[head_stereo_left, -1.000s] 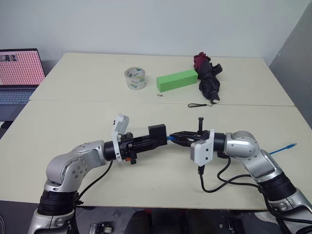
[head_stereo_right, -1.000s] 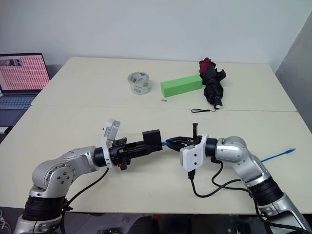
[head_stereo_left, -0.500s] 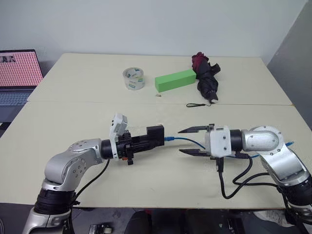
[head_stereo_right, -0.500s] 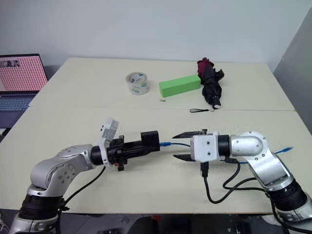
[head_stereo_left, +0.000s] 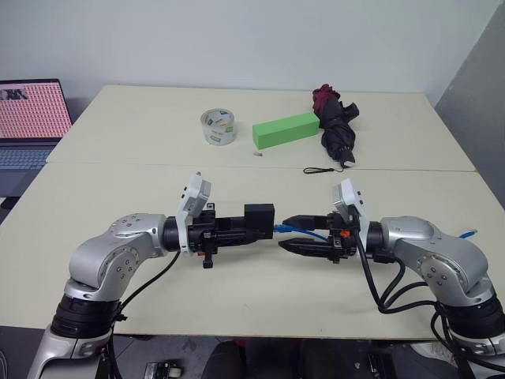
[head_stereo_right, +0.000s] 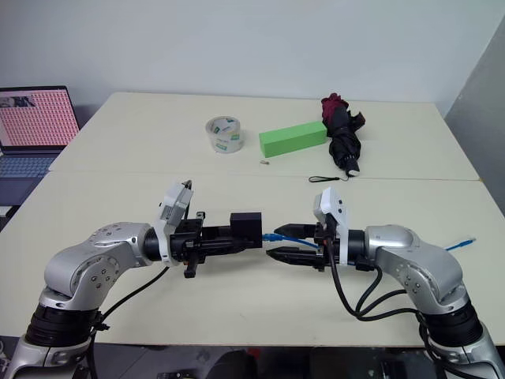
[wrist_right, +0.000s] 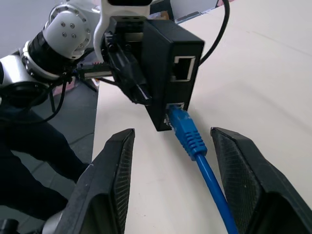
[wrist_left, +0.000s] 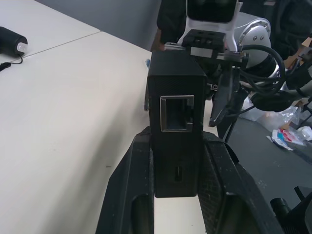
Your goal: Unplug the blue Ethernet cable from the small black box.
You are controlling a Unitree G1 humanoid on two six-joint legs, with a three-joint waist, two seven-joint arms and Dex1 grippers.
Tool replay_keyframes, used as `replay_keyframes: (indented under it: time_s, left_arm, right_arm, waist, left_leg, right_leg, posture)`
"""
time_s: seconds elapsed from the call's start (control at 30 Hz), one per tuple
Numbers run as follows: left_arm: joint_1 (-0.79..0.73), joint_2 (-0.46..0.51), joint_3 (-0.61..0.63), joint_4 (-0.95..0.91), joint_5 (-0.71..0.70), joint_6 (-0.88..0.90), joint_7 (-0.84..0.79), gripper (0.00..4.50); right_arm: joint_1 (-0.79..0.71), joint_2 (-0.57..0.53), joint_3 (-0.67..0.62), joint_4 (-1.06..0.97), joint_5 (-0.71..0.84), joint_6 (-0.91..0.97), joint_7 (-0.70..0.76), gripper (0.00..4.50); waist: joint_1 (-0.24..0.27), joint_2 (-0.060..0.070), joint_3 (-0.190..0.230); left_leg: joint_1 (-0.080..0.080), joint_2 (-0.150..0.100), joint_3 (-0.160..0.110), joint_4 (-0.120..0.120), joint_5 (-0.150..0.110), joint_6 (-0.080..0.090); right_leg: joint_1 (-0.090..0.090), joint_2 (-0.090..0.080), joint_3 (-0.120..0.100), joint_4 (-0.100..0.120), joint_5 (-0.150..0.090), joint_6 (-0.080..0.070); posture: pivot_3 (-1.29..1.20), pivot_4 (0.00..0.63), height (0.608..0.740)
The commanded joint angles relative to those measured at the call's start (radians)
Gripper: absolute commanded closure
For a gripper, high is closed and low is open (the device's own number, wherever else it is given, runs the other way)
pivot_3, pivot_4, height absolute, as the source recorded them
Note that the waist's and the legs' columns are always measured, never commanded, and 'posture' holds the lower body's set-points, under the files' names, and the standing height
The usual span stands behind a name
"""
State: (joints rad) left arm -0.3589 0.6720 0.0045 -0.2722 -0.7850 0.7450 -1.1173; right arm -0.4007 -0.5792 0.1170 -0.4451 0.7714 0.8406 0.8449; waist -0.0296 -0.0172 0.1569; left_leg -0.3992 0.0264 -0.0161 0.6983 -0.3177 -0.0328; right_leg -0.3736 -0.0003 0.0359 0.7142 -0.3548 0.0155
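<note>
Cable plugged into the box, held above the counter.

Left fingers are clamped on the small black box, held level over the near counter. The blue Ethernet cable sits seated in one socket of the box; the neighbouring socket is vacant. Right fingers stand apart, straddling the cable at the box's 3 o'clock side without touching it. Toward 12 o'clock lie a tape roll, a green block and a folded umbrella.
</note>
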Motion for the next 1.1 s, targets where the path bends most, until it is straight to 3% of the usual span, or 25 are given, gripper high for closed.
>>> replay_keyframes:
  time_s: [0.03, 0.17, 0.27, 0.47, 0.53, 0.97, 1.03, 1.1]
  left_arm:
    - [-0.006, 0.0, 0.0, -0.043, -0.016, -0.001, -0.006, 3.73]
    - [-0.001, 0.001, -0.001, -0.047, -0.013, 0.002, -0.012, 3.73]
    - [0.001, 0.0, 0.0, -0.048, -0.012, 0.002, -0.011, 3.73]
    - [0.012, 0.003, -0.007, -0.062, -0.013, 0.0, -0.022, 3.73]
    - [0.012, 0.002, -0.007, -0.064, -0.014, 0.001, -0.021, 3.73]
    - [0.029, 0.008, -0.016, -0.063, 0.004, -0.016, -0.04, 3.73]
    - [0.029, 0.008, -0.016, -0.061, 0.006, -0.018, -0.041, 3.73]
    - [0.03, 0.008, -0.017, -0.059, 0.006, -0.022, -0.04, 3.73]
  right_arm:
    - [-0.016, 0.009, -0.028, -0.004, 0.036, 0.012, 0.001, 1.89]
    - [-0.023, 0.015, -0.026, 0.005, 0.035, 0.018, 0.007, 1.89]
    - [-0.026, 0.016, -0.022, 0.008, 0.029, 0.018, 0.011, 2.38]
    - [-0.033, 0.013, -0.006, 0.006, 0.018, 0.014, 0.021, 4.11]
    - [-0.035, 0.008, -0.002, 0.004, 0.013, 0.012, 0.028, 4.46]
    - [-0.048, -0.029, 0.014, 0.002, -0.015, 0.007, 0.075, 4.49]
    - [-0.048, -0.042, 0.016, 0.006, -0.022, -0.003, 0.088, 3.78]
    - [-0.047, -0.051, 0.006, 0.003, -0.003, 0.011, 0.098, 3.55]
  waist:
    - [0.0, 0.0, 0.0]
    - [0.0, 0.0, 0.0]
    - [0.0, 0.0, 0.0]
    - [0.0, 0.0, 0.0]
    - [0.0, 0.0, 0.0]
    - [0.0, 0.0, 0.0]
    - [0.0, 0.0, 0.0]
    - [0.0, 0.0, 0.0]
  left_leg:
    - [0.0, 0.0, 0.0, 0.0, 0.0, 0.0]
    - [0.0, 0.0, 0.0, 0.0, 0.0, 0.0]
    - [0.0, 0.0, 0.0, 0.0, 0.0, 0.0]
    - [0.0, 0.0, 0.0, 0.0, 0.0, 0.0]
    - [0.0, 0.0, 0.0, 0.0, 0.0, 0.0]
    - [0.0, 0.0, 0.0, 0.0, 0.0, 0.0]
    - [0.0, 0.0, 0.0, 0.0, 0.0, 0.0]
    - [0.0, 0.0, 0.0, 0.0, 0.0, 0.0]
  right_leg:
    - [0.0, 0.0, 0.0, 0.0, 0.0, 0.0]
    - [0.0, 0.0, 0.0, 0.0, 0.0, 0.0]
    - [0.0, 0.0, 0.0, 0.0, 0.0, 0.0]
    - [0.0, 0.0, 0.0, 0.0, 0.0, 0.0]
    - [0.0, 0.0, 0.0, 0.0, 0.0, 0.0]
    - [0.0, 0.0, 0.0, -0.001, 0.0, 0.0]
    - [0.0, 0.0, 0.0, -0.001, 0.0, 0.0]
    - [0.0, 0.0, 0.0, -0.001, 0.0, 0.0]
  posture:
    - [0.0, 0.15, 0.74]
    - [0.0, 0.15, 0.74]
    - [0.0, 0.15, 0.74]
    - [0.0, 0.15, 0.74]
    - [0.0, 0.15, 0.74]
    - [0.0, 0.15, 0.74]
    - [0.0, 0.15, 0.74]
    - [0.0, 0.15, 0.74]
